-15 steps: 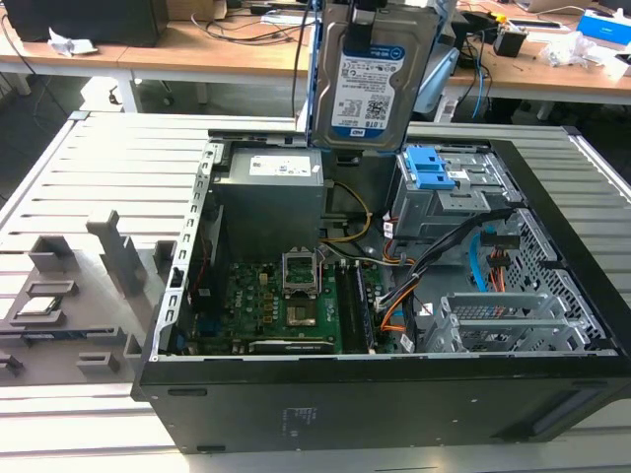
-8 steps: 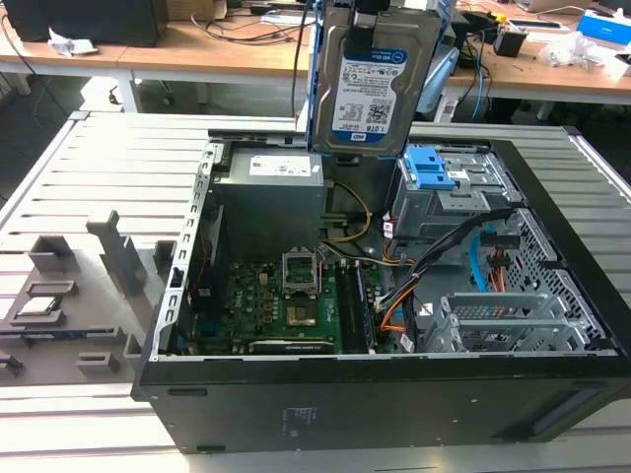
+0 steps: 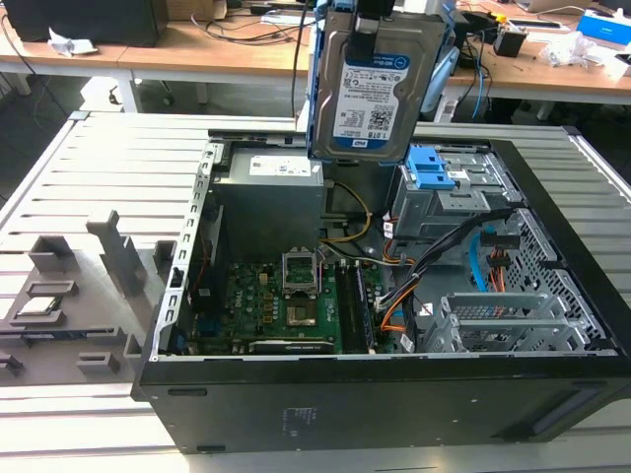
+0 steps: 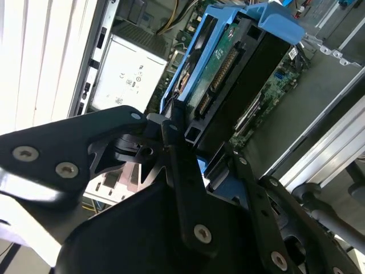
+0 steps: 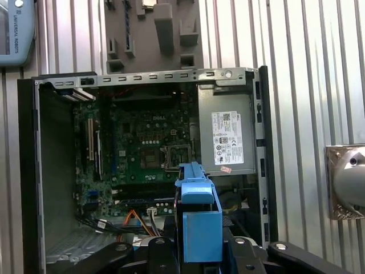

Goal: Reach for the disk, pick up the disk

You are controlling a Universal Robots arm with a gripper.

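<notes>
We see disk point(image 3: 370, 94) lifted clear above open case point(image 3: 394, 394), hanging upright, label facing exterior camera, blue frame along edges. Gripper point(image 4: 197, 151) closed on disk's upper end; fingers point(image 4: 182, 171) clamp blue frame in second wrist view. Below disk we note power supply point(image 3: 271, 202), motherboard point(image 3: 281, 301), drive cage point(image 3: 449, 182). Case lies on slatted table point(image 3: 99, 168).

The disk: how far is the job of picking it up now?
Reaching looks done, and so does the pick. The disk hangs upright, clear above the open computer case, no longer in the drive cage. In the second wrist view the tool is shut on its blue frame. Nothing looks left.
</notes>
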